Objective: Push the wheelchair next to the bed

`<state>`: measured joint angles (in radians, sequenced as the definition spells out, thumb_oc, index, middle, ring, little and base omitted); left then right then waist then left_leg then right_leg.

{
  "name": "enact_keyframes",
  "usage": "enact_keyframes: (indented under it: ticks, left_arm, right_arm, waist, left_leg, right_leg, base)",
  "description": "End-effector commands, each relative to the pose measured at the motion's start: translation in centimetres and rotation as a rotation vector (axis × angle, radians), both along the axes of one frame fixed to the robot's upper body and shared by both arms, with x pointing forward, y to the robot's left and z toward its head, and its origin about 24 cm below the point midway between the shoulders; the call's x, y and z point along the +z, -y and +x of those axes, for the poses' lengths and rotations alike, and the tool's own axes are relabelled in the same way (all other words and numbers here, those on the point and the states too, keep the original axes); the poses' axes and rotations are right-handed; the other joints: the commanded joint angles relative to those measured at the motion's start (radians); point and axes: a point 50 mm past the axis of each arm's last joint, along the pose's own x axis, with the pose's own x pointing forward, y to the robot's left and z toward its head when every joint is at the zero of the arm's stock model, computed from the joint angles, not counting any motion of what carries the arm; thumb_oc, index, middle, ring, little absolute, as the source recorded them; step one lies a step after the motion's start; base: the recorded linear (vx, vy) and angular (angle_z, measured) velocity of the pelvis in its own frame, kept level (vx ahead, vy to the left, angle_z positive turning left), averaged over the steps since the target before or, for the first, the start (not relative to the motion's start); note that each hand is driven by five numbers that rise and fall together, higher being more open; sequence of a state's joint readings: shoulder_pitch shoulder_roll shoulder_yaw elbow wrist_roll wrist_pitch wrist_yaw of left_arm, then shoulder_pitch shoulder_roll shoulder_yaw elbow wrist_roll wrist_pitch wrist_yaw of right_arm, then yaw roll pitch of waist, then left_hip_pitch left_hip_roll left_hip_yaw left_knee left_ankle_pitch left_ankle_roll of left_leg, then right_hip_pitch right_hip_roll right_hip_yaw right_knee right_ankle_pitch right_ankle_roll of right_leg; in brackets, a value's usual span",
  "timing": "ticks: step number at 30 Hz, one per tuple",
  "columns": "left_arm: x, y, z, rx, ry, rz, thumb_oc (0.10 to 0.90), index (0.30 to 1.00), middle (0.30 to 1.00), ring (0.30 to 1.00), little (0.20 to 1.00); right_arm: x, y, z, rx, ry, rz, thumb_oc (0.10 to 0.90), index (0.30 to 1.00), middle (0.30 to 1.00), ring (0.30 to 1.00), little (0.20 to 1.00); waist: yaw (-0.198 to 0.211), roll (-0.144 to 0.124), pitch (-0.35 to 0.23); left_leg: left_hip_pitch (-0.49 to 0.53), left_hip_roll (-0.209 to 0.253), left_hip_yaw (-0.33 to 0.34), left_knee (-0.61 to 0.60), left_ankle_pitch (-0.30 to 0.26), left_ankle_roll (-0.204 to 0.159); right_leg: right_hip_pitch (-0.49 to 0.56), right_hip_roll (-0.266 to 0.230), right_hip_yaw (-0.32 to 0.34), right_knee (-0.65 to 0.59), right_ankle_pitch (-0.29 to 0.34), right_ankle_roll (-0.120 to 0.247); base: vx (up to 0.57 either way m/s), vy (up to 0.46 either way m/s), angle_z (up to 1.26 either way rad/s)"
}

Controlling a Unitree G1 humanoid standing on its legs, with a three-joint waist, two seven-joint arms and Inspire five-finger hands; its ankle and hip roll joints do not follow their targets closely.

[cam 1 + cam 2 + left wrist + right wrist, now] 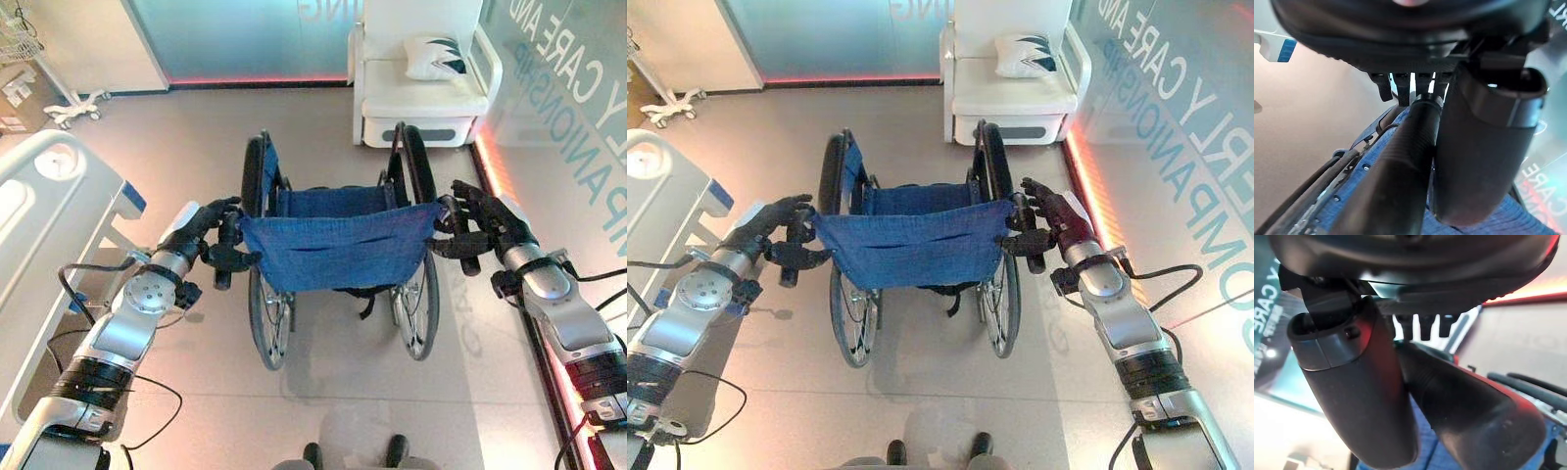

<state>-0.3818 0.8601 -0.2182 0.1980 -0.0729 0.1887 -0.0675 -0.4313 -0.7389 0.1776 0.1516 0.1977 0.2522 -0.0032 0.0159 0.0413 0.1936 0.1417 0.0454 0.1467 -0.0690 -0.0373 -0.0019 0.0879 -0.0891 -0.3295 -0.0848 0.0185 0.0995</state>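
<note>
Arms outstretched; left hand [201, 227] and right hand [482, 217] open round wheelchair [338, 250] push handles.

Large pale letters "Y CARE" and "COMPANION" on the glass wall [1176, 108], partly cut off.

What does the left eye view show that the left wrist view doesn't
The left eye view alone takes in the whole wheelchair, the bed to its left, the white armchair ahead and the right robot hand on its push handle. The left wrist view alone gives a close look at the ribbed grip. Both show the left robot hand open round that handle, and the blue backrest.
</note>
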Motion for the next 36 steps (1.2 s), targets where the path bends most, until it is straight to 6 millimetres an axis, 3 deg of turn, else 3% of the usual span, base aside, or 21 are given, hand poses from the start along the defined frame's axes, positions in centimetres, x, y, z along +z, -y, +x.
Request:
enact_keyframes:
  ticks: [1, 6, 14, 22, 36]
  left_arm:
    - [3.2, -4.9, -0.4, 0.169, -0.003, 0.197, 0.800, 0.900, 0.900, 0.900, 0.900]
    - [4.2, -5.4, -0.5, 0.170, -0.048, 0.266, 0.800, 0.900, 0.900, 0.900, 0.900]
    - [5.7, -8.3, -0.9, 0.351, -0.120, 0.386, 0.800, 0.900, 0.900, 0.900, 0.900]
    - [3.6, -9.6, -0.8, 0.514, -0.282, 0.445, 0.800, 0.900, 0.900, 0.900, 0.900]
    - [-0.7, -8.7, 0.0, 0.656, -0.460, 0.517, 0.800, 0.900, 0.900, 0.900, 0.900]
  right_arm:
    - [4.1, 3.1, 0.5, -0.152, 0.092, -0.260, 0.800, 0.900, 0.900, 0.900, 0.900]
    - [4.7, 3.5, 0.5, -0.178, 0.070, -0.316, 0.800, 0.900, 0.900, 0.900, 0.900]
    - [5.7, 3.8, 0.8, -0.193, 0.049, -0.357, 0.800, 0.900, 0.900, 0.900, 0.900]
    - [5.9, 3.2, 1.3, -0.254, 0.078, -0.334, 0.800, 0.900, 0.900, 0.900, 0.900]
    - [4.3, 1.6, 2.5, -0.262, -0.002, -0.384, 0.800, 0.900, 0.900, 0.900, 0.900]
  waist:
    - [0.009, -0.033, -0.016]
    - [0.016, -0.034, -0.011]
    - [0.021, -0.033, -0.004]
    - [0.009, -0.038, 0.009]
    - [-0.010, -0.051, 0.030]
  left_leg:
    - [-0.068, -0.036, 0.041, 0.062, -0.002, 0.005]
    - [-0.075, -0.039, 0.035, 0.062, 0.000, 0.007]
    - [-0.085, -0.043, 0.029, 0.068, -0.003, 0.009]
    - [-0.100, -0.046, 0.025, 0.089, -0.009, 0.013]
    - [-0.108, -0.049, 0.033, 0.115, -0.019, 0.016]
  right_leg:
    - [-0.021, 0.002, 0.036, 0.112, -0.055, 0.007]
    - [-0.025, 0.002, 0.033, 0.114, -0.056, 0.005]
    - [-0.031, 0.001, 0.031, 0.119, -0.059, 0.005]
    - [-0.042, 0.005, 0.042, 0.132, -0.066, -0.001]
    - [-0.054, 0.012, 0.057, 0.149, -0.071, -0.013]
  base:
    - [0.00, 0.000, 0.00]
    - [0.00, 0.000, 0.00]
    - [0.00, 0.000, 0.00]
    - [0.00, 0.000, 0.00]
    - [0.00, -0.001, 0.01]
